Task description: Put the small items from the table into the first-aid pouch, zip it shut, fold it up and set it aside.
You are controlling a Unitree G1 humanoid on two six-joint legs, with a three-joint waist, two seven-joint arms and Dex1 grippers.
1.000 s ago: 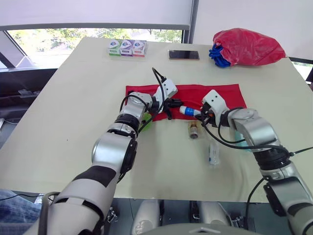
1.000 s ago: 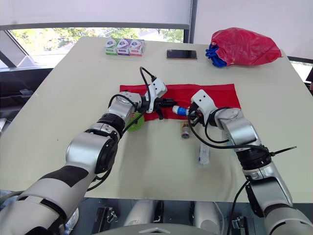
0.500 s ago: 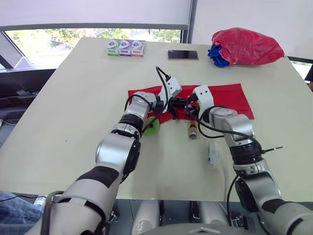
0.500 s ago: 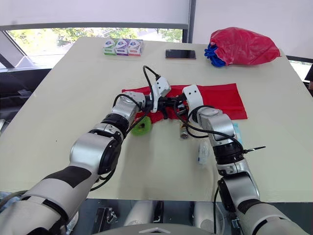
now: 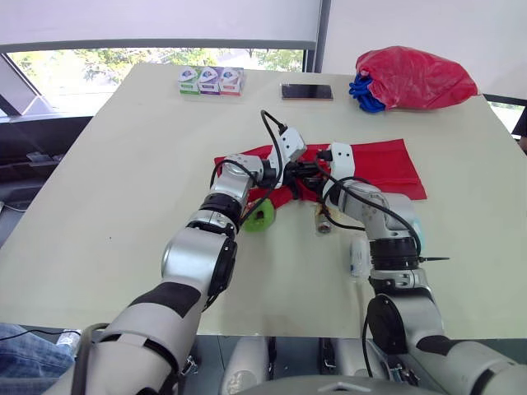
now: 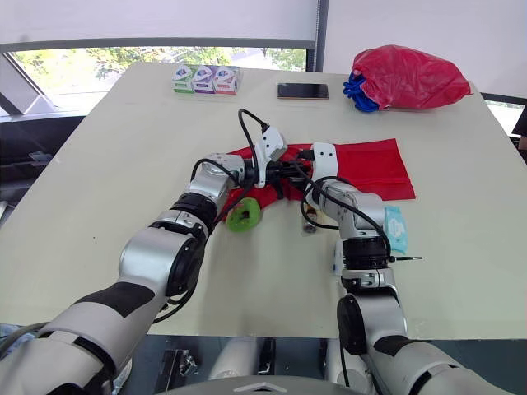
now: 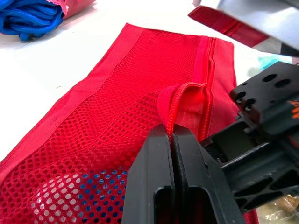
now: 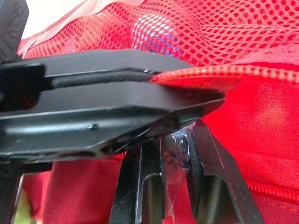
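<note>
The left gripper [image 7: 171, 133] is closed. Its two black fingers [image 7: 154, 177] pinch the raised zipper edge [image 7: 179, 92] of the red mesh pouch [image 7: 117, 88]. A white-and-blue item [image 7: 70, 198] lies beneath the mesh. The right gripper [image 7: 222, 144] sits just beside the left. Blue cord [image 7: 28, 16] rests on the white table [image 7: 42, 70].

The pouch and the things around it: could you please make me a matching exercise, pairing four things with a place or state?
Things: 1 phone; 2 green roll; 3 left gripper; 4 right gripper.
Places or states: A shut on the zipper edge of the pouch; B far side, between boxes and red bag; C shut on a clear packet; D beside the pouch's near left end.
Pairs: 1-B, 2-D, 3-A, 4-C.
</note>
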